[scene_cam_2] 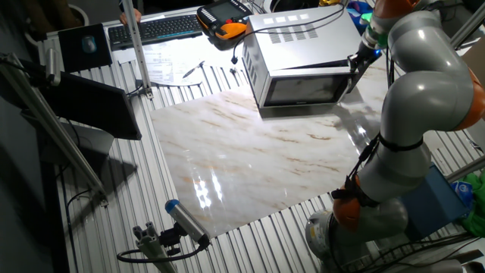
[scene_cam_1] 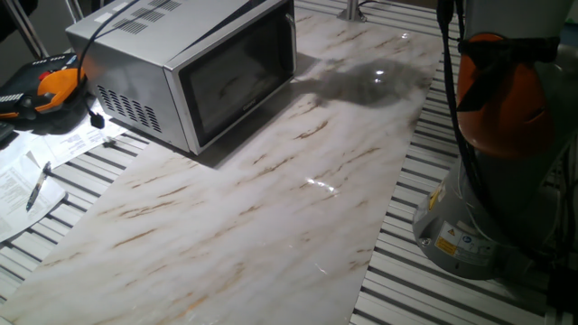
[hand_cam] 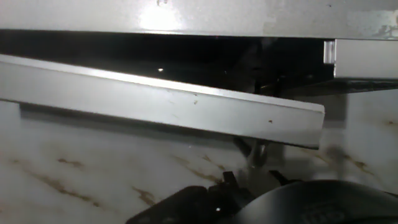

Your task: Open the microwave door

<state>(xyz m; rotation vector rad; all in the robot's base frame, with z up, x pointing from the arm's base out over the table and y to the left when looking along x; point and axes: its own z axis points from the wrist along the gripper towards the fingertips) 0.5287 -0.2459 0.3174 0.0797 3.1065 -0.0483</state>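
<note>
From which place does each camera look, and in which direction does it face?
One fixed view: high beside the arm's base, looking across the marble board to the microwave door; only base and lower arm show.
The other fixed view: high in front of the microwave, looking down on it; the whole arm shows, its gripper at the door's right edge.
Hand view: on the hand, close above the door's edge; dark hand parts show below.
All share door and marble.

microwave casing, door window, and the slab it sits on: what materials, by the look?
Microwave casing: brushed silver sheet metal, punched vent slots. Microwave door window: dark glass or clear plastic, faint reflections, silver frame. Slab: glossy marble-look sheet with brown veins and sharp glare; probably laminate or printed board, not certain.
</note>
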